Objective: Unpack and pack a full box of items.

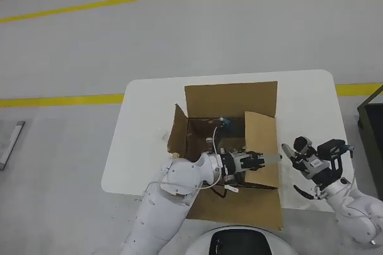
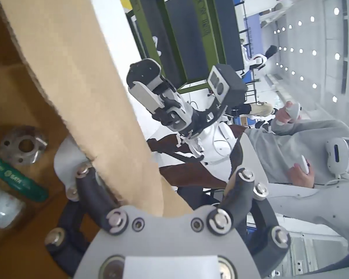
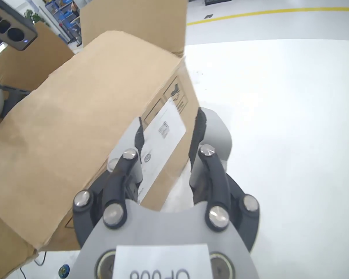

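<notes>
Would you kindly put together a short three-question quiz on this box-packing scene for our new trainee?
1. True or false: the right gripper is shut on the cardboard box.
2. What stands between the fingers of the left gripper? A) the box's side flap B) a roll of tape C) nothing at all
3. Fill in the gap: the round metal flange lies ___ the box.

Key: 1 false, since it is open beside the box's outer wall; 2 A; 3 inside.
</notes>
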Robot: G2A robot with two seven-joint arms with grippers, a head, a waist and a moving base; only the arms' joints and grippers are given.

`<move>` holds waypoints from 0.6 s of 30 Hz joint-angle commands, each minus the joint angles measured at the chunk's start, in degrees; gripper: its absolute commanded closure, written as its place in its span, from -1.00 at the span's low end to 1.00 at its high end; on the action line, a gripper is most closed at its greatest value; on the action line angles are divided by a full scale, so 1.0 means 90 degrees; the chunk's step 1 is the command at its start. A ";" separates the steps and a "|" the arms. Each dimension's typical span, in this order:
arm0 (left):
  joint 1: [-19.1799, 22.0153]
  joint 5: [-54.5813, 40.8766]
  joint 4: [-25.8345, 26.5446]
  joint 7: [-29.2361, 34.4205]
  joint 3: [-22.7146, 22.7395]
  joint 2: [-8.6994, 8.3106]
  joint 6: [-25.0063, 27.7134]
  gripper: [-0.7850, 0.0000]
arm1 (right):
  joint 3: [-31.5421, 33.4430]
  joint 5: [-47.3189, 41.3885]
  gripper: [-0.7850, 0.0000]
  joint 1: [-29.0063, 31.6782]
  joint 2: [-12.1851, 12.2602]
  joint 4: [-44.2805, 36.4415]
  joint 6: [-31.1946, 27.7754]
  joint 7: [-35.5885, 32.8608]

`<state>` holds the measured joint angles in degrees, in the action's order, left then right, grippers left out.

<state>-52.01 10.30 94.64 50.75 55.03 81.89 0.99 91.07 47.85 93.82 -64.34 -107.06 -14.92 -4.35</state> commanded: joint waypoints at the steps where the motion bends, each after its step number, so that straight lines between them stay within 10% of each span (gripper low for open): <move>1: 0.0115 -0.0237 -0.0044 -0.0065 -0.0097 0.0037 0.0153 -1.00 | 0.0223 -0.0352 -1.00 0.0017 -0.0003 -0.0010 0.0165 -0.0042; 18: 0.1572 0.0073 -0.1288 -0.0338 -0.1762 0.0540 0.1104 -1.00 | 0.1583 -0.3342 -1.00 0.0258 0.0006 -0.0196 0.0210 -0.1220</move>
<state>-38.25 11.08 83.96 47.71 39.99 86.48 10.31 104.99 18.68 96.01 -64.29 -108.71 -12.43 -14.98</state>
